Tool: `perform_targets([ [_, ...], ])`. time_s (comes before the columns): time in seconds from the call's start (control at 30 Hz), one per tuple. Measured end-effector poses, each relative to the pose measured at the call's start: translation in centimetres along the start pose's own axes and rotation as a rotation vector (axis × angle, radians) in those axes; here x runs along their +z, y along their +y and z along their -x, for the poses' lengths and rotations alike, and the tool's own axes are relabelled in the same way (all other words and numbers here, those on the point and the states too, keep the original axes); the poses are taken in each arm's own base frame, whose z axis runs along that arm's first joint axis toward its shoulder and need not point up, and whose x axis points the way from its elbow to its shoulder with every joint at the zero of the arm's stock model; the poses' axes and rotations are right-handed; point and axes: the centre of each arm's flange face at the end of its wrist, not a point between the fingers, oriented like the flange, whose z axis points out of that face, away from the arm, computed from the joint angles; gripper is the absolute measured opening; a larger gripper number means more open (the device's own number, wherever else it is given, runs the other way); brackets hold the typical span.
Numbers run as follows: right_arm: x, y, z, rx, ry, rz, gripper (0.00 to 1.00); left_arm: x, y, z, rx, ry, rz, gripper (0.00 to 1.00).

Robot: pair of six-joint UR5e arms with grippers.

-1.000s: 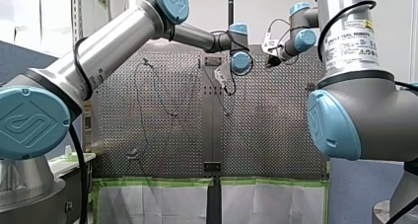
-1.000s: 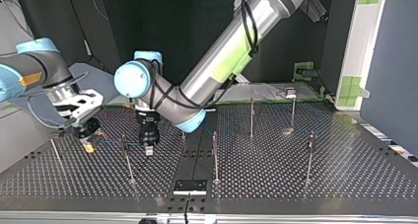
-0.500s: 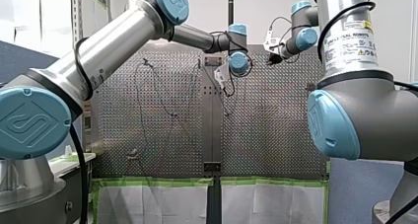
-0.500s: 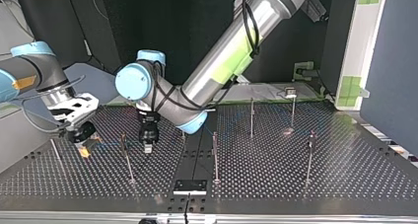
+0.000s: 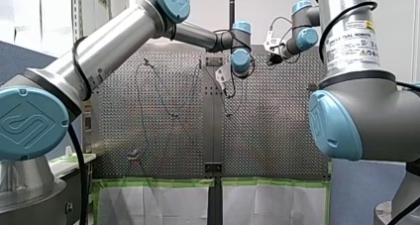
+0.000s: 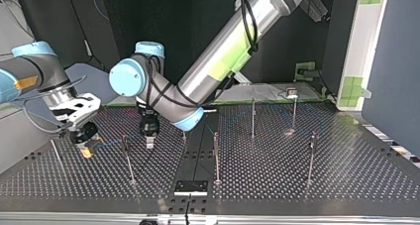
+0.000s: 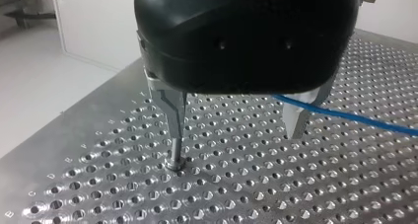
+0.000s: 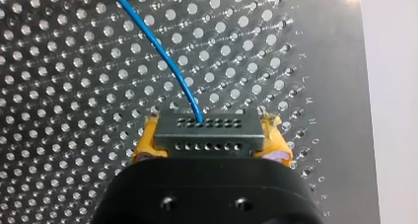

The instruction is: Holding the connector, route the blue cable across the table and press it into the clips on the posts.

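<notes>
In the right wrist view my right gripper (image 8: 212, 142) is shut, its yellow pads on a grey connector (image 8: 206, 127). The blue cable (image 8: 162, 61) leaves the connector and curves away over the perforated table. My left gripper (image 7: 236, 135) is open, its metal fingers (image 7: 173, 113) spread wide above the plate. The cable (image 7: 345, 116) runs free past the far finger, and a thin post (image 7: 174, 157) stands under the other. In the top view my right gripper (image 6: 85, 148) is low at the left. My left gripper (image 6: 149, 143) hangs beside a clip post (image 6: 126, 158).
Several thin posts stand on the plate, such as a post (image 6: 216, 155) in the middle, one (image 6: 253, 118) behind it and one (image 6: 311, 155) at the top view's right. A black bracket (image 6: 190, 187) sits at the near edge. Loops of cable (image 5: 148, 91) lie at the front view's left.
My left gripper has opened, let go of the cable and risen slightly. My right gripper, still holding the connector, first shifted a little toward the top view's left, then stayed.
</notes>
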Motion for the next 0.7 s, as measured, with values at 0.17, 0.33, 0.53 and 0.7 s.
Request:
perform_targets([
  [0.17, 0.0, -0.1, 0.0, 0.002, -0.001, -0.002, 0.00, -1.4, -0.4, 1.2, 0.006, 0.020, 0.001, 1.00],
  [0.33, 0.0, -0.2, 0.1, 0.005, -0.002, -0.004, 0.00, -3.4, -1.1, 1.8, 0.022, 0.049, -0.021, 1.00],
  [0.53, 0.1, -0.6, 0.2, 0.005, -0.005, -0.009, 0.00, -6.0, -2.8, 2.9, 0.018, 0.048, -0.105, 1.00],
  [0.7, 0.1, -0.8, 0.3, 0.006, -0.006, -0.012, 0.00, -7.2, -3.0, 4.5, -0.009, 0.017, -0.132, 1.00],
])
